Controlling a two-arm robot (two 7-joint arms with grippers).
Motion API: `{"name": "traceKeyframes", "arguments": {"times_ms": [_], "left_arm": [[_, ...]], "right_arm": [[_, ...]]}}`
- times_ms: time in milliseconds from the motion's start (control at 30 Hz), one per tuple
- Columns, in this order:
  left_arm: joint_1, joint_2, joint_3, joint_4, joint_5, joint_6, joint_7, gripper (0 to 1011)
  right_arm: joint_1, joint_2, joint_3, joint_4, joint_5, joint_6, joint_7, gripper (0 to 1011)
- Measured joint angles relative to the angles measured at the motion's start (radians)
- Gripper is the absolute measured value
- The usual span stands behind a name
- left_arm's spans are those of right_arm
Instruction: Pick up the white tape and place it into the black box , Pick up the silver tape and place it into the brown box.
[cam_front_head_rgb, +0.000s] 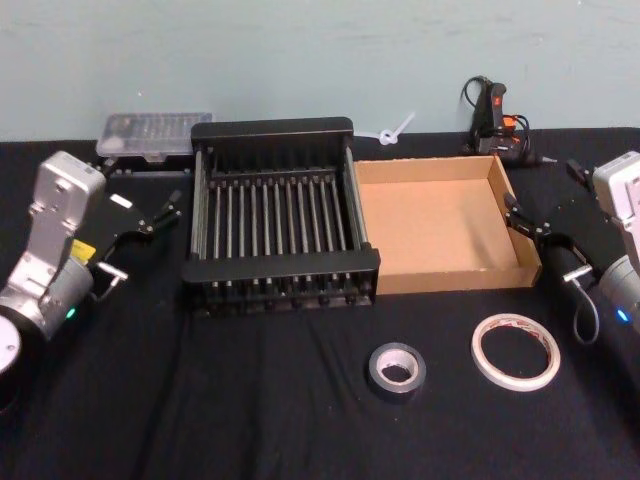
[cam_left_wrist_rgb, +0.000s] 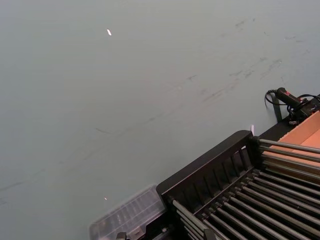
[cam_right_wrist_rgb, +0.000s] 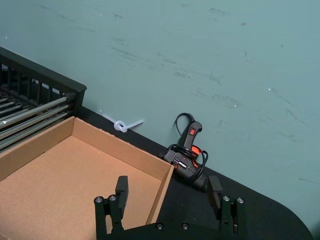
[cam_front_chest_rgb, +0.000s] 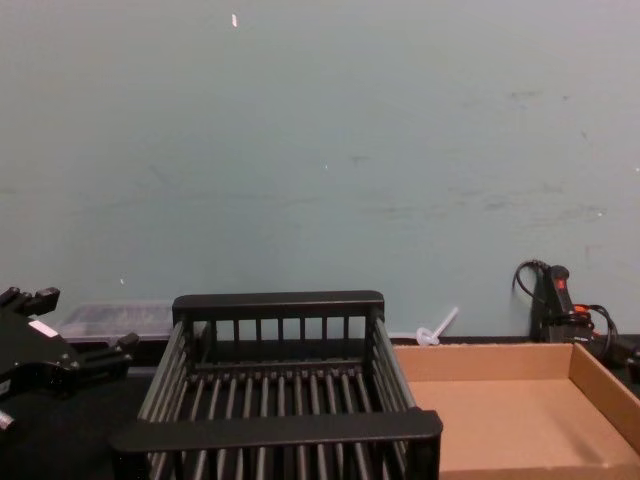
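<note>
Nothing moved yet: white ring-shaped tape roll (cam_front_head_rgb: 516, 350) and dark-edged silver tape roll (cam_front_head_rgb: 397, 368) lie near the black-clothed table's (cam_front_head_rgb: 250, 400) front edge; black slatted crate (cam_front_head_rgb: 281, 132) and shallow brown cardboard box (cam_front_head_rgb: 437, 280) hold nothing; left gripper (cam_front_head_rgb: 150, 222) and right gripper (cam_right_wrist_rgb: 169, 192) wait open, empty-handed.

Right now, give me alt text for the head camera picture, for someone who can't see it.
A white tape and a silver tape lie on a black table in front of a black box and a brown box, set side by side, nothing in either. The left tool and right tool, both open, hover beside the boxes' outer sides.
</note>
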Motion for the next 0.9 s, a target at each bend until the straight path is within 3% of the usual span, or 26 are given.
{"name": "traceKeyframes", "arguments": {"times_ms": [900], "left_arm": [[0.0, 0.0, 0.0, 0.0, 0.0, 0.0, 0.0, 1001]], "right_arm": [[0.0, 0.0, 0.0, 0.0, 0.0, 0.0, 0.0, 1002]]}}
